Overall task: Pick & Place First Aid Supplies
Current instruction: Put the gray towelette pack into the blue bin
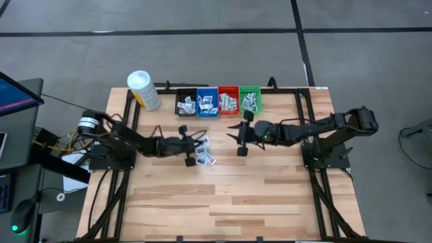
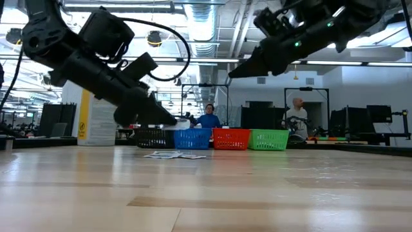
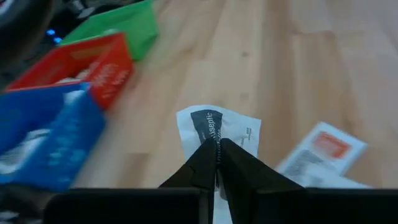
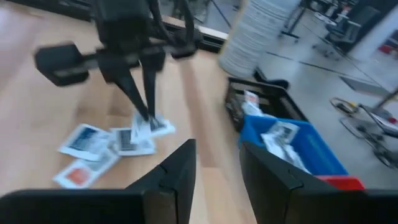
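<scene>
The first aid supplies are small flat packets. A few lie loose on the wood (image 1: 204, 160) (image 4: 93, 142), one of them with an orange-red mark (image 3: 324, 148). More sit in the black (image 1: 185, 104), blue (image 1: 207, 102), red (image 1: 228, 100) and green (image 1: 250, 99) bins at the far edge. My left gripper (image 1: 198, 144) (image 3: 217, 149) is over the loose packets, shut on a white packet with a dark mark (image 3: 214, 126). My right gripper (image 1: 237, 137) (image 4: 217, 158) hangs open above the table, near the red and green bins, facing the left gripper. My left gripper pinches the white packet by one end (image 3: 216, 140) between its two fingertips (image 4: 147, 113). The fingers point down at a shallow slant. In the right wrist view the packet (image 4: 151, 126) hangs below the fingertips, low over the loose packets; whether it is clear of them I cannot tell.
A white-capped white cylindrical container (image 1: 144, 90) stands at the far left, beside the black bin. The near half of the table (image 1: 223, 202) is bare wood. In the low view, people sit in the room behind the bins (image 2: 209, 117).
</scene>
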`<control>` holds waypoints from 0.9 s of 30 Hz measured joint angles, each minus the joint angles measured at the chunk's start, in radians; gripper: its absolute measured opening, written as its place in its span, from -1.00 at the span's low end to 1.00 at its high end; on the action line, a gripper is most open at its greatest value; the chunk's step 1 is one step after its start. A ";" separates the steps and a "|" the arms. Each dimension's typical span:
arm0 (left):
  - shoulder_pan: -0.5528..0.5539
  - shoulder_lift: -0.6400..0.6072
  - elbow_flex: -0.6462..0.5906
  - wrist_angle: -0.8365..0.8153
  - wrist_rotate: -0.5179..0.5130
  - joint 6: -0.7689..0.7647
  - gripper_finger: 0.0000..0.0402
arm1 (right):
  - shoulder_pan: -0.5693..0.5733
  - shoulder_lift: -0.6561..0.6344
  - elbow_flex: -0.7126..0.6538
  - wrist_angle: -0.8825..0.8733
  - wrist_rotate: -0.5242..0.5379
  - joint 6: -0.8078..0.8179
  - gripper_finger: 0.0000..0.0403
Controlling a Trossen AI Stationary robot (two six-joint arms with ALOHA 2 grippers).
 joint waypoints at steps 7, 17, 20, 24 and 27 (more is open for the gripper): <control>0.132 -0.188 0.000 -0.159 0.000 0.024 -0.90 | -0.095 0.000 0.000 -0.026 -0.002 0.001 -0.41; 0.337 -0.311 0.000 -0.178 0.112 0.074 -0.90 | -0.174 0.000 0.000 -0.081 -0.004 -0.007 -0.41; 0.415 -0.308 0.001 -0.105 0.205 0.076 -0.90 | -0.192 0.000 0.000 -0.089 -0.004 -0.043 -0.41; 0.506 -0.279 0.006 0.000 0.328 0.076 -0.90 | -0.217 0.000 0.000 -0.094 -0.005 -0.102 -0.41; 0.560 -0.243 0.047 0.015 0.398 0.076 -0.90 | -0.242 0.000 0.000 -0.093 -0.013 -0.112 -0.41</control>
